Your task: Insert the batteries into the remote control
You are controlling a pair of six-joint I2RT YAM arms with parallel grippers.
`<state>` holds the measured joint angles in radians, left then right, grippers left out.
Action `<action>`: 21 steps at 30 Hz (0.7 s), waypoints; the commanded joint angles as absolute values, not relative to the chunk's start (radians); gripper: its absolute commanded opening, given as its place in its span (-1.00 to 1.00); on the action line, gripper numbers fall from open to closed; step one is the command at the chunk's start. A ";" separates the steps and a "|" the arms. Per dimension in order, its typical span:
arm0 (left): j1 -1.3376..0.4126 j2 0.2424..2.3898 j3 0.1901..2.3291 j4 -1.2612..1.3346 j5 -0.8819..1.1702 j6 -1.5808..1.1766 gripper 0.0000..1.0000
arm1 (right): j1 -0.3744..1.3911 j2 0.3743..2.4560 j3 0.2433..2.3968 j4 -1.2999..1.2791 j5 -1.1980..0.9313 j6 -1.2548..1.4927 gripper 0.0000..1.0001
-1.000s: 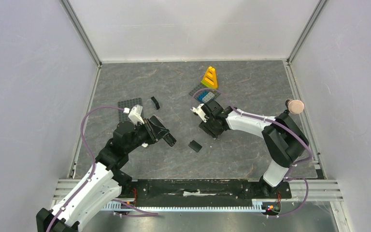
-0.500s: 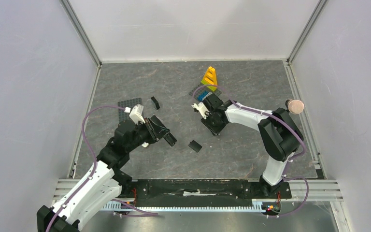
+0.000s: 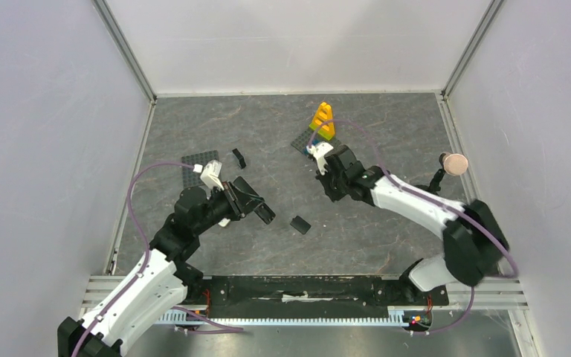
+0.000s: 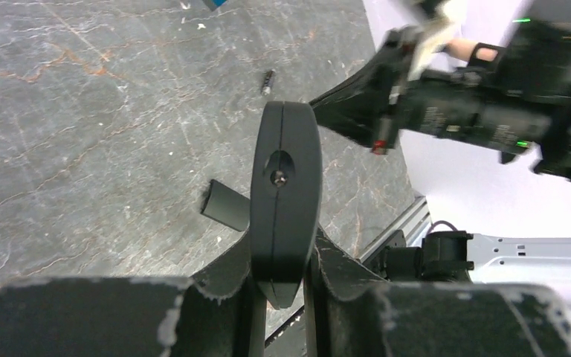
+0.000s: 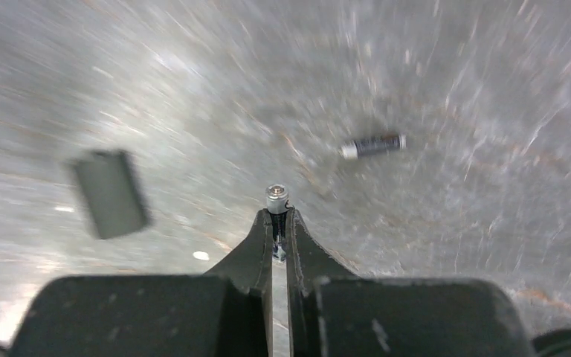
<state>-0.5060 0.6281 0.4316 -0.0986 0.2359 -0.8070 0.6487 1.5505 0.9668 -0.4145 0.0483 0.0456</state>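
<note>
Nearest to us, our left gripper (image 4: 283, 274) has its jaws clenched on the remote control (image 4: 285, 178). It is held off the worktop (image 3: 386, 223) and edge-on to the wrist camera, its long body running out past the fingertips. We judge this is so the other arm can reach the battery slot, though we cannot see which way the slot faces.

Just beyond it a small black piece (image 4: 227, 207) lies flat on the worktop, apart from both arms. It may be the battery door set aside, but we cannot confirm that.

Farther out, our right gripper (image 5: 278, 223) has its jaws pinched tight on a battery (image 5: 276, 198). Only its silvery end cap pokes out past the fingertips, which leaves that end free to lead into the slot. A second battery (image 5: 373, 145) lies on its side on the worktop beyond, well clear of the jaws and waiting its turn.

We judge the first battery is picked and the next step is carrying it across to the remote, where lining it up with the slot will need care.

At the far side sit a yellow brick stack (image 3: 323, 119) and a grey studded plate (image 3: 197, 162), both outside the task
</note>
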 commanded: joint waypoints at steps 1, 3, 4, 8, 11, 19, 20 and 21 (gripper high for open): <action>-0.506 0.604 0.405 0.079 0.327 -0.814 -0.96 | 0.737 1.318 0.971 -0.224 0.047 0.153 -0.97; -0.507 0.597 0.400 0.123 0.362 -0.821 -0.96 | 0.782 1.249 0.963 -0.191 0.034 0.178 -0.96; -0.506 0.593 0.397 0.145 0.377 -0.830 -0.96 | 0.806 1.209 0.951 -0.164 0.034 0.191 -0.96; -0.506 0.585 0.391 0.221 0.426 -0.865 -0.96 | 0.882 1.081 0.885 -0.030 0.003 0.272 -0.95; -0.506 0.584 0.394 0.261 0.445 -0.904 -0.96 | 0.924 1.015 0.837 0.067 -0.064 0.314 -0.94; -0.507 0.597 0.399 0.319 0.456 -1.012 -0.96 | 1.026 1.009 0.880 0.095 -0.120 0.337 -0.91; -0.507 0.600 0.399 0.324 0.455 -1.022 -0.96 | 1.034 1.016 0.894 0.087 -0.124 0.340 -0.91; -0.507 0.602 0.398 0.333 0.457 -1.034 -0.96 | 1.044 1.023 0.905 0.086 -0.130 0.343 -0.91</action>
<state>-0.5060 0.5957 0.3893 0.2401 0.4274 -0.9497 1.0157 1.0088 0.8417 0.0444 -0.0917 0.3130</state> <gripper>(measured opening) 0.251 0.046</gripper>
